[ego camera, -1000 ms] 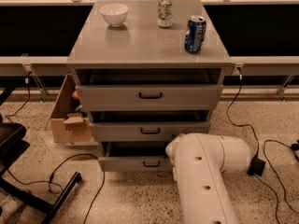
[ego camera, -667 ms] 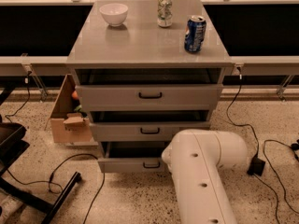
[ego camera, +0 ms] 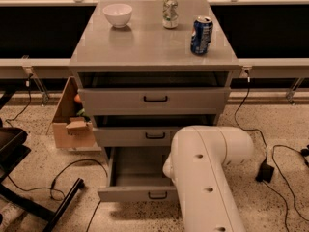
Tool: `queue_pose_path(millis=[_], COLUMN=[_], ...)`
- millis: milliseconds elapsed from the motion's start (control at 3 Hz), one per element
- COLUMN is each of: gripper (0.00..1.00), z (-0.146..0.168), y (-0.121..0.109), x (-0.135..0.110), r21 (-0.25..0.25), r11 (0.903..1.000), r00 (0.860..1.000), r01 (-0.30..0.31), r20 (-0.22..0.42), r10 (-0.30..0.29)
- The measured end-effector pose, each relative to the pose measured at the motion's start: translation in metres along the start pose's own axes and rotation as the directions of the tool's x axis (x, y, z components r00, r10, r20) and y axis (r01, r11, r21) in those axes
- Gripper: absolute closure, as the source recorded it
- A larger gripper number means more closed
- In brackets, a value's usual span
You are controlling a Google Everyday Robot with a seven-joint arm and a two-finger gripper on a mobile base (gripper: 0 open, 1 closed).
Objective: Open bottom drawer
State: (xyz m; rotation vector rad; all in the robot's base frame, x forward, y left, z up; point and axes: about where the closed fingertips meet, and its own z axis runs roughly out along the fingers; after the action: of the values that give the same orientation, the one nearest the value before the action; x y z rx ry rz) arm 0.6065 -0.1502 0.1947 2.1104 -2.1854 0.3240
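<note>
Grey bottom drawer [ego camera: 126, 194] stands pulled out at floor level below the two upper drawers, tray exposed. White arm [ego camera: 205, 178] overlaps its right side. The gripper is hidden behind the arm, so I can't tell its state. Worktop [ego camera: 145, 45] carries a white bowl [ego camera: 117, 14], silver can [ego camera: 169, 11] and blue can [ego camera: 201, 35].

Arm [ego camera: 205, 178]: white, thick rounded tube w/ bulbous joint, 3 sm. dark holes; hand hidden behind it.

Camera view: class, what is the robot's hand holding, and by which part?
Cannot be told: the hand is hidden behind the arm, by the open bottom drawer, whose handle is free.
</note>
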Motion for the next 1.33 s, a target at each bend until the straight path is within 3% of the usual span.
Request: queue_pose_path(millis=[333, 1333], gripper=[0.96, 1.00], z=[-0.006, -0.009], y=[0.028, 0.049], x=[0.010, 0.016], r21=[-0.017, -0.030], r11=[0.9993, 0.9964], r00=[0.999, 0.997], r01=[-0.035, -0.079], r20=[-0.006, -0.012], r10=[0.035, 0.079])
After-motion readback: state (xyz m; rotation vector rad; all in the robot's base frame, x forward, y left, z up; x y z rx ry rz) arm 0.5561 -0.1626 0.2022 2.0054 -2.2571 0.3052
